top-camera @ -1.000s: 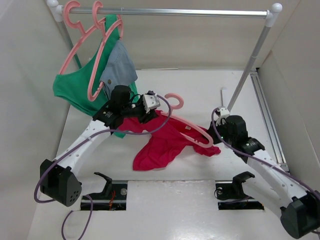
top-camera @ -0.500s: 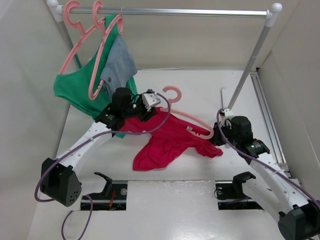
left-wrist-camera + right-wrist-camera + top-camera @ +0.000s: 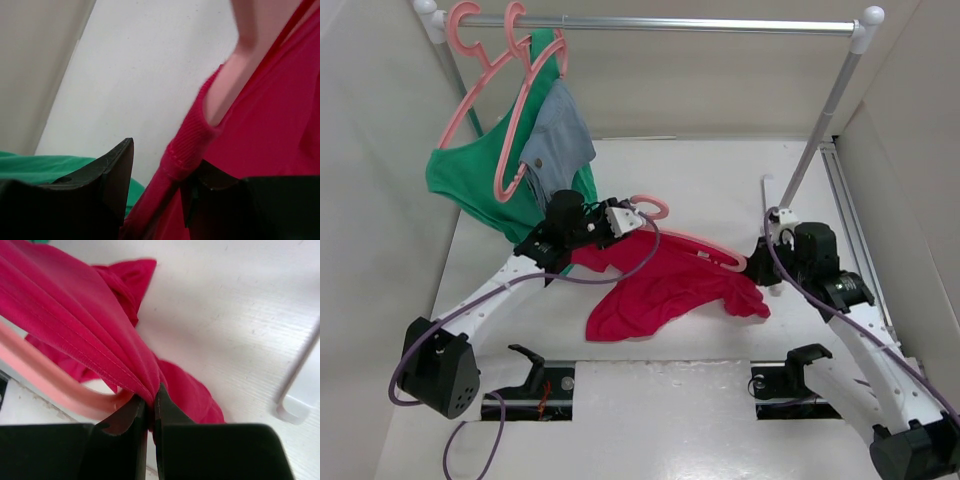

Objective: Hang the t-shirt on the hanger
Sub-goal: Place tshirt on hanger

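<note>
1. Your right gripper (image 3: 150, 401) is clenched on the t-shirt (image 3: 660, 285). In the right wrist view, a gathered fold of red cloth is nipped between the 2 fingers (image 3: 120, 422), which stand almost together.
2. From that pinch the cloth fans up and to the left. More of it lies crumpled on the white table (image 3: 720, 180) past the fingertips.
3. The hanger (image 3: 650, 200) passes under that fold. Its pink bar curves in just beside the left-hand finger, outside the jaws, and you cannot tell whether it touches the finger.
4. Your left gripper (image 3: 160, 159) grasps the t-shirt by its ribbed collar band, with the jaws part-way apart.
5. The band slants from low against the left-hand finger up past the tip of the right-hand one. Bare table shows in the gap near the tips.
6. The hanger's arm goes into the collar opening just above that right-hand fingertip.
7. From above, the t-shirt is strung between your 2 grippers at mid-table, and its middle sags toward the near edge.
8. The hanger's hook sticks out just beside the left gripper. One pink arm lies over the cloth toward the right gripper.
9. A green garment (image 3: 470, 180) and a grey-blue garment (image 3: 560, 135) hang at the left end of the rail (image 3: 700, 24), just behind your left arm.
</note>
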Controlling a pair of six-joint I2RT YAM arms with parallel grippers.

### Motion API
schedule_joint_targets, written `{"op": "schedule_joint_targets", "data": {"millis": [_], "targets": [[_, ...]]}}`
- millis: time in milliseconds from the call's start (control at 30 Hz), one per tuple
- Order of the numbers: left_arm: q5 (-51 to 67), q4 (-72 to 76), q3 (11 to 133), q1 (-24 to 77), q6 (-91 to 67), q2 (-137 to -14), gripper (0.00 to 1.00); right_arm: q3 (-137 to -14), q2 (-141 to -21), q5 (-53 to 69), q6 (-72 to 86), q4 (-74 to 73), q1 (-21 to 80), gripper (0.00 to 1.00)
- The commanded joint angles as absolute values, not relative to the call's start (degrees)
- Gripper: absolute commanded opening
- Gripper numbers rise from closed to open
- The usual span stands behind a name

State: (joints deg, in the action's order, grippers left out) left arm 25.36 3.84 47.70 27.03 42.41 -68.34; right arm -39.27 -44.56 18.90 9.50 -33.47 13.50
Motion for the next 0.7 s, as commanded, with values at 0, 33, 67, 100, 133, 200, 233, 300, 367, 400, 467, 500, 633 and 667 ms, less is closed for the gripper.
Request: {"op": "schedule_joint_targets", "data": {"millis": [0,33,67,100,133,200,233,300,367,400,467,500,633,667], "targets": [[8.79,7.65,47.20,23.37,52.62,-65.04,0.00,-45.95,-42.28,0.11,9.49,-46.75,10.20,0.00],[8.79,7.12,46.59,23.38,53.69,-65.04,0.00,-47.53,-42.28,-2.61,9.49,-46.76,10.20,0.00],[8.79,7.12,46.58,24.07,54.66,-65.04,0.00,-48.85,-43.15,-2.64,8.80,-47.45,10.20,0.00],[9.40,6.25,46.06,25.04,56.23,-65.04,0.00,-50.96,-45.16,-2.64,6.53,-47.46,10.20,0.00],[9.40,5.63,46.05,25.05,57.21,-65.04,0.00,-51.93,-46.48,-2.64,5.11,-47.46,10.20,0.00],[12.56,3.00,46.05,25.66,58.44,-65.04,0.00,-54.21,-49.12,-1.06,2.56,-48.08,11.15,0.00],[13.09,2.47,46.58,26.19,58.45,-65.04,0.00,-55.10,-51.83,-1.05,0.37,-49.12,12.21,0.00],[14.23,0.19,47.10,26.89,59.40,-65.04,0.00,-56.69,-54.67,-3.95,-1.48,-50.54,15.37,0.00],[14.24,-0.35,47.11,28.03,59.94,-65.04,0.00,-58.62,-59.05,-5.62,-3.68,-52.90,17.13,0.00],[13.46,-0.87,47.11,28.04,59.94,-65.04,0.00,-58.62,-60.28,-6.93,-3.69,-53.69,17.83,0.00],[11.87,-0.26,47.11,28.04,59.94,-65.65,0.00,-59.41,-62.39,-8.00,-4.31,-55.28,18.37,0.00],[9.43,0.43,47.11,28.04,59.42,-66.18,0.00,-59.41,-62.92,-8.00,-4.31,-55.28,18.37,0.00],[4.75,0.96,47.72,28.04,59.41,-67.50,0.00,-59.94,-59.16,-7.99,-4.31,-56.07,14.51,0.00],[4.22,0.97,47.72,28.04,60.37,-67.50,0.00,-59.94,-58.37,-8.78,-4.31,-56.07,12.41,0.00]]}}
